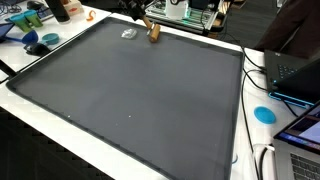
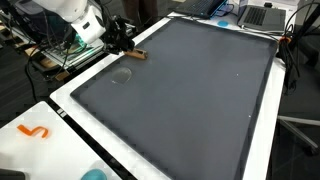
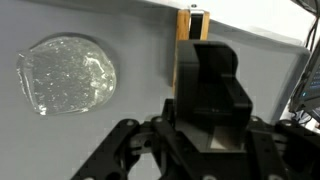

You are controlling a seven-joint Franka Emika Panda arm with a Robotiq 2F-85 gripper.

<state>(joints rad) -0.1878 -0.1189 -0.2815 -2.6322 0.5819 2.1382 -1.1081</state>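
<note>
Saw gripper (image 2: 127, 46) right at wooden block (image 3: 192, 24) near edge of the mat (image 1: 130, 90), lined up along its length, likely for a grip across the narrow sides. Couldn't tell jaws apart or clamped: gap hidden. Noted clear plastic disc (image 3: 66, 74) flat on mat, just beside.

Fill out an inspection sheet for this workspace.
Surface: dark mat on a white table.
Job's things: wooden block lying near the mat's edge, next to the end effector; contact unclear.
Clutter: crumpled clear plastic beside the block; blue disc; orange squiggle.
End effector: low by the block; open or shut cannot be told.
Cables: cables run off the mat beside a laptop.
Surroundings: more desks and equipment, too blurred to name.
</note>
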